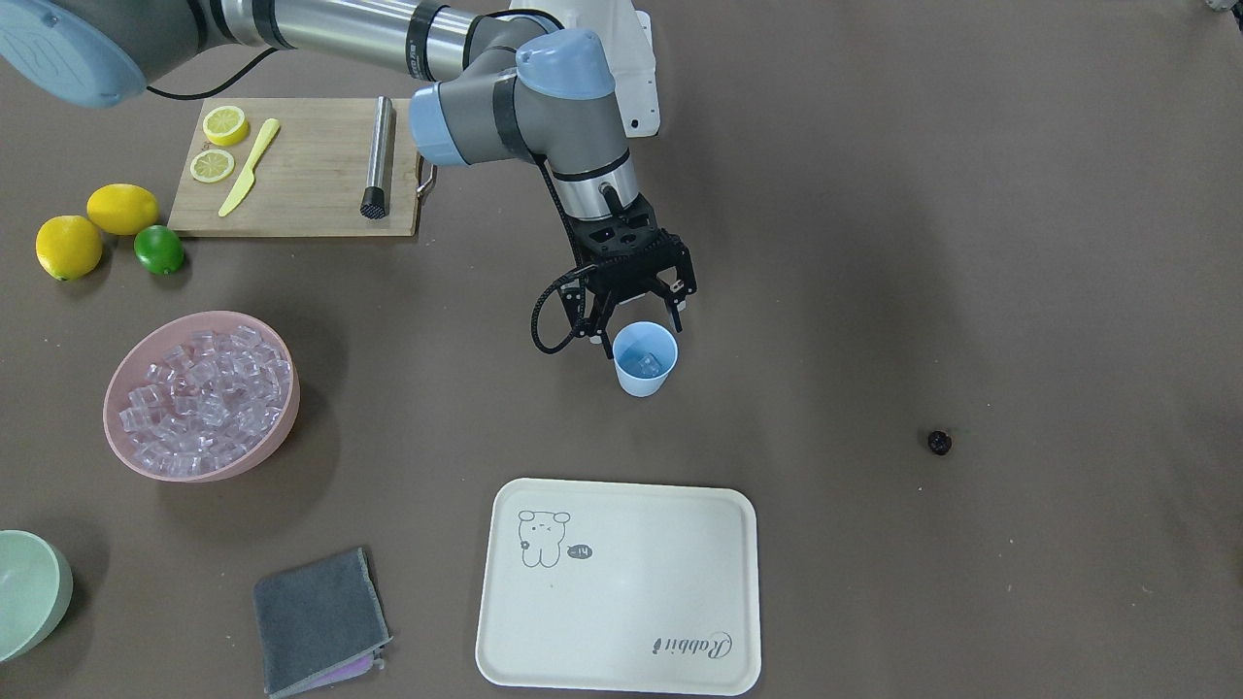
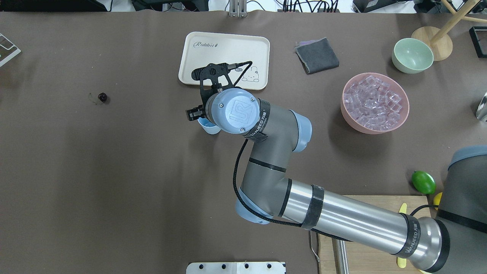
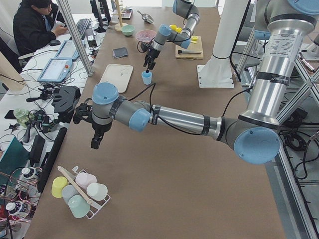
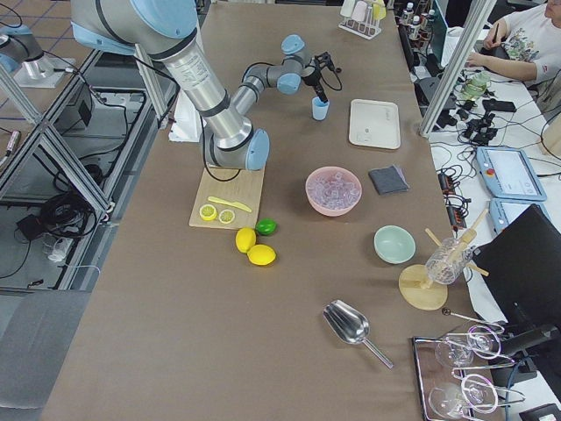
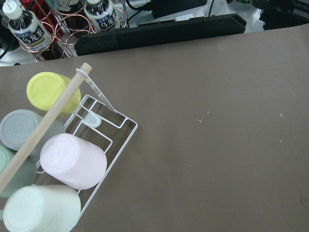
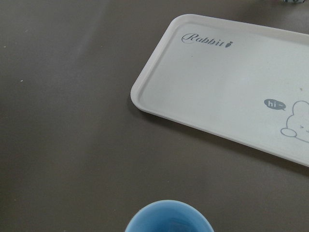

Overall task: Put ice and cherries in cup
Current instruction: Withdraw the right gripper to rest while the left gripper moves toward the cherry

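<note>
The light blue cup (image 1: 643, 361) stands upright on the table with a clear ice cube or two (image 1: 649, 366) inside. My right gripper (image 1: 635, 327) is open and empty, just above the cup's rim on the robot's side. In the overhead view my wrist hides most of the cup (image 2: 207, 128). More ice (image 1: 201, 393) fills the pink bowl (image 1: 282, 419). The dark cherry (image 1: 939, 443) lies alone on the table, far from the cup, also in the overhead view (image 2: 102, 97). My left gripper (image 3: 94, 143) shows only in the left side view; it is open.
A cream tray (image 1: 621, 587) lies just beyond the cup. A grey cloth (image 1: 319, 621) and a pale green bowl (image 1: 29, 592) sit near it. A cutting board (image 1: 301, 170) holds lemon slices, a knife and a metal rod. Lemons and a lime (image 1: 158, 249) lie beside it. A cup rack (image 5: 58, 159) sits under my left wrist.
</note>
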`<action>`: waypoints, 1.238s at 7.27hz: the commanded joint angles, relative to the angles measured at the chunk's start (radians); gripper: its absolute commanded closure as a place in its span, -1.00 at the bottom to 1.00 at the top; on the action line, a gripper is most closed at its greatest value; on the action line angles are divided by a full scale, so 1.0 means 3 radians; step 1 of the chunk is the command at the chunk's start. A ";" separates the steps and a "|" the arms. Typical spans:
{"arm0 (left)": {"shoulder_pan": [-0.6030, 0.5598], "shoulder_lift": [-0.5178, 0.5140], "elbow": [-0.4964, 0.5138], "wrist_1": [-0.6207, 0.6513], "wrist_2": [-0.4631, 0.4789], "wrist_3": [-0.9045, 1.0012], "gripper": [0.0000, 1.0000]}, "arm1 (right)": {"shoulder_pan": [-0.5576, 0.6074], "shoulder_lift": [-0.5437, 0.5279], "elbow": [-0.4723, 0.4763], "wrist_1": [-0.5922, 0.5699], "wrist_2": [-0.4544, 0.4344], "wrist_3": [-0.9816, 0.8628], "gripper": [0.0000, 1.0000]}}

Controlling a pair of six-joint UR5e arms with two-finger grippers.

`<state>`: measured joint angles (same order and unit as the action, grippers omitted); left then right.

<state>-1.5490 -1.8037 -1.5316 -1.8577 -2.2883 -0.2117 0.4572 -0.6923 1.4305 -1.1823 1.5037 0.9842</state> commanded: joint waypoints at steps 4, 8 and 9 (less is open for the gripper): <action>0.0309 -0.0471 -0.0150 0.0338 -0.0022 -0.0332 -0.96 | 0.0841 -0.1110 0.1340 -0.0486 0.1014 -0.0263 -1.00; 0.1065 -0.0476 -0.0198 -0.0294 0.0024 -0.0587 -0.96 | 0.1869 -0.2327 0.1837 -0.0543 0.1742 -0.0667 -1.00; 0.1179 -0.0471 -0.0136 -0.0382 0.0024 -0.0588 -0.96 | 0.2079 -0.2634 0.1848 -0.0538 0.1757 -0.1139 -1.00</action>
<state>-1.2574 -1.9464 -1.5928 -1.9196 -2.2849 -0.3745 0.9984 -1.3594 1.9654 -1.3445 2.0091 0.7665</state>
